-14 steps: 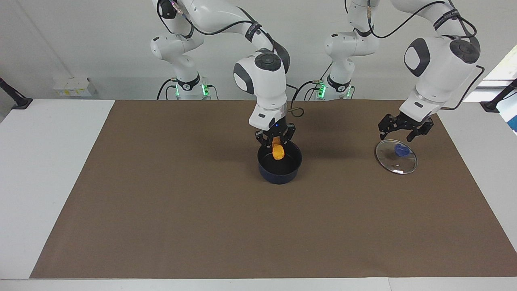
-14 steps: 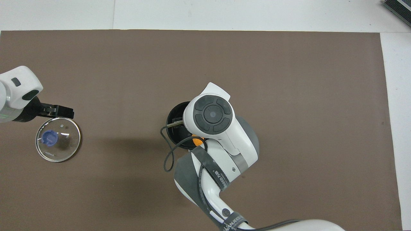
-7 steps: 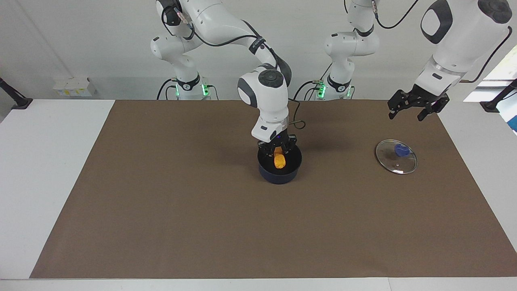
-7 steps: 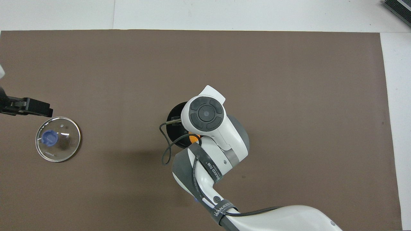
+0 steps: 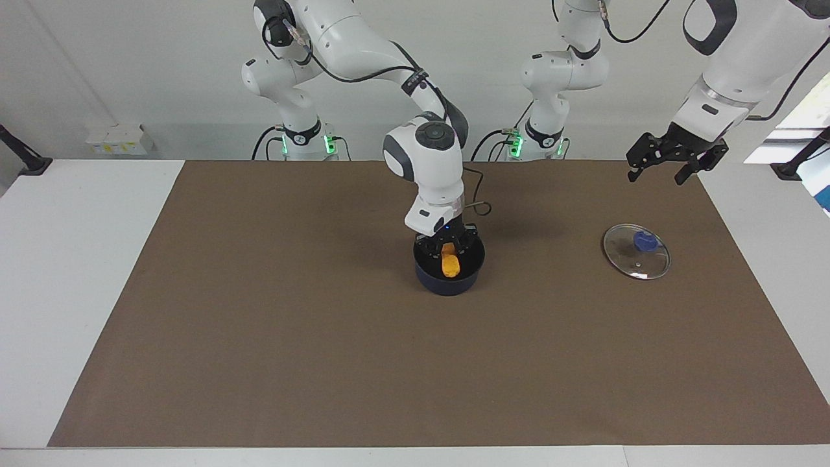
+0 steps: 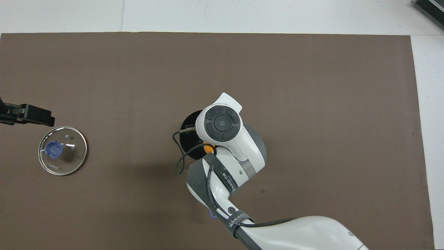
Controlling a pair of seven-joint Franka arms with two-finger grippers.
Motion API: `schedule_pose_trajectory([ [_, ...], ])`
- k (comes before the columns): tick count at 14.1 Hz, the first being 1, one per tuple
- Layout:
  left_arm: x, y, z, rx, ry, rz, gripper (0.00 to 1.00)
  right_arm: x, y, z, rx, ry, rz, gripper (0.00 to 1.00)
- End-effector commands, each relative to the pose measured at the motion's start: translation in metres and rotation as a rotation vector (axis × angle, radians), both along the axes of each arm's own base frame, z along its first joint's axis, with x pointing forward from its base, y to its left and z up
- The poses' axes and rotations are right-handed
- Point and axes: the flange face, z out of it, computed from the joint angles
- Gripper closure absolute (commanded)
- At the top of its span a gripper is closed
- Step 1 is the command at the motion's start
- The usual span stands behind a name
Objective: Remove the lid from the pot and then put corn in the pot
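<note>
Overhead, pot [image 6: 189, 129] mostly arm-hidden; right gripper [image 5: 448, 250] clamping corn [image 5: 450, 263]; left gripper [image 5: 674, 166] jaws wide.

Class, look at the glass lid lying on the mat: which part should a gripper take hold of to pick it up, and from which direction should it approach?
Grip the blue knob and come straight down from above. The lid lies flat on the brown mat with the knob facing up, the only raised part; its thin metal rim sits flush against the mat, leaving fingers nothing to get under.

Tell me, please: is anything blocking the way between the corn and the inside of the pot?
Nothing visible does. The lid lies on the mat toward the left arm's end, so the pot is open. The right gripper holds the corn inside its rim.
</note>
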Motion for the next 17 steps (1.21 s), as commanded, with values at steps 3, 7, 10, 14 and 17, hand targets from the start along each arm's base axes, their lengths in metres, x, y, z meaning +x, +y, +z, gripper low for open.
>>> schedule_pose_trajectory([
  [3,-0.003,-0.003,-0.001,-0.005,0.017,0.009,0.00,0.000,-0.002,-0.004,0.007,0.003,0.034,1.00],
  [7,-0.003,-0.002,-0.001,-0.005,0.017,0.012,0.00,-0.004,0.004,-0.022,0.004,0.008,0.046,0.89],
  [10,-0.003,-0.002,-0.001,-0.005,0.017,0.012,0.00,-0.005,0.003,-0.025,0.000,0.016,0.037,0.55],
  [14,-0.004,-0.002,-0.002,-0.003,0.021,0.009,0.00,-0.006,0.005,-0.022,-0.004,0.007,0.042,0.38],
  [17,-0.004,-0.002,-0.002,-0.003,0.023,0.009,0.00,-0.009,0.012,-0.018,-0.005,-0.003,0.056,0.35],
])
